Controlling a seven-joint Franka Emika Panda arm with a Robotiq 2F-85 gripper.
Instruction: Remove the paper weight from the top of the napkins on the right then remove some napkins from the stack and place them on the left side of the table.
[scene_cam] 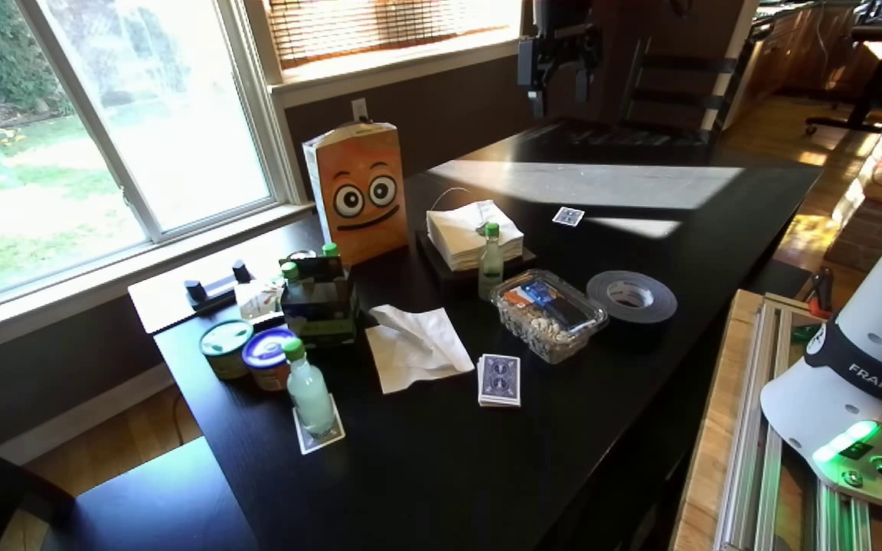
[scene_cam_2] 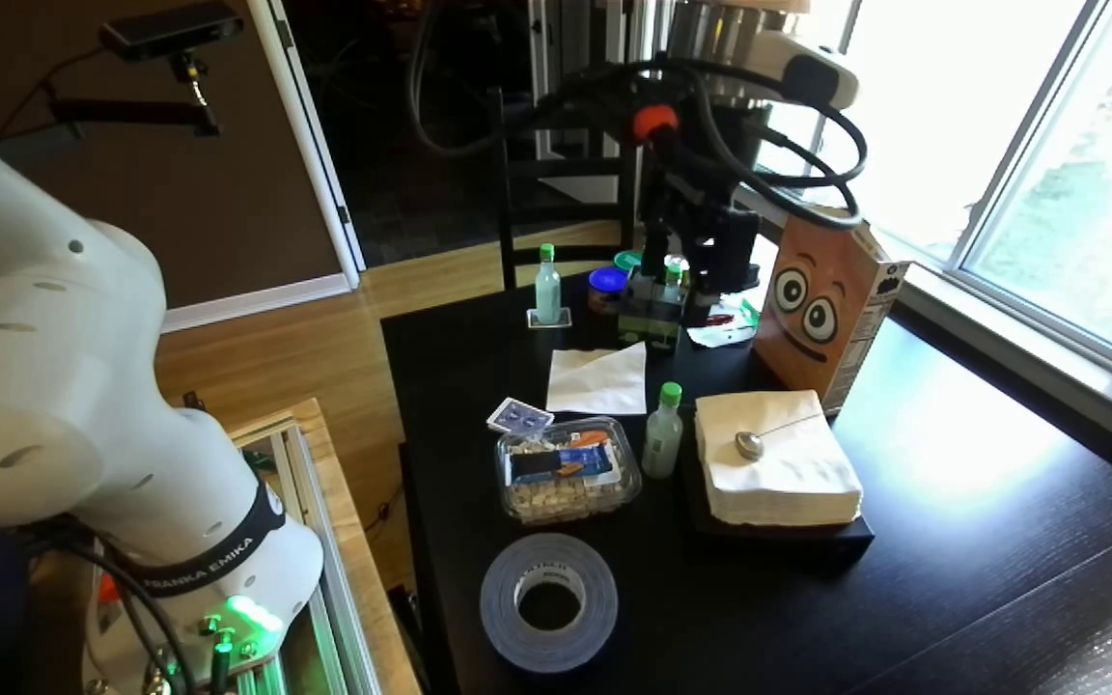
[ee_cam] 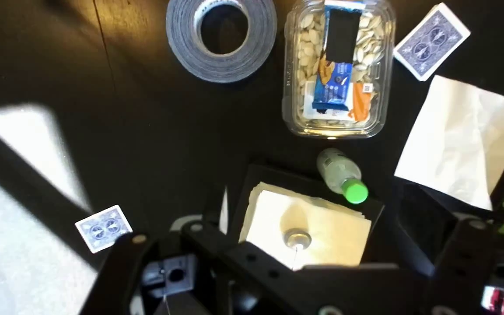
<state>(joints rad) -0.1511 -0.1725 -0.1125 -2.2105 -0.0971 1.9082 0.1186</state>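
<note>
- The robot's gripper [scene_cam: 560, 99] hangs above the black table [scene_cam: 410, 474], its fingers spread wide apart with nothing between them.
- The paper weight [scene_cam_2: 749, 444], a small, shiny rounded lump, rests on top of the white napkin stack [scene_cam_2: 783, 492], which sits on a black holder [scene_cam_2: 807, 544].
- A green-capped bottle [scene_cam_2: 662, 439] stands just beside the stack.
- A loose, creased napkin [ee_cam: 457, 140] lies near a clear plastic tub [ee_cam: 330, 132].

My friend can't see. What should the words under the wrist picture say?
From above, a small shiny paper weight sits on a stack of white napkins, next to a green-capped bottle. The robot's open jaws show at the bottom. Gray tape, a clear box of seeds, playing cards and wrinkled white paper lie on the black table.
</note>
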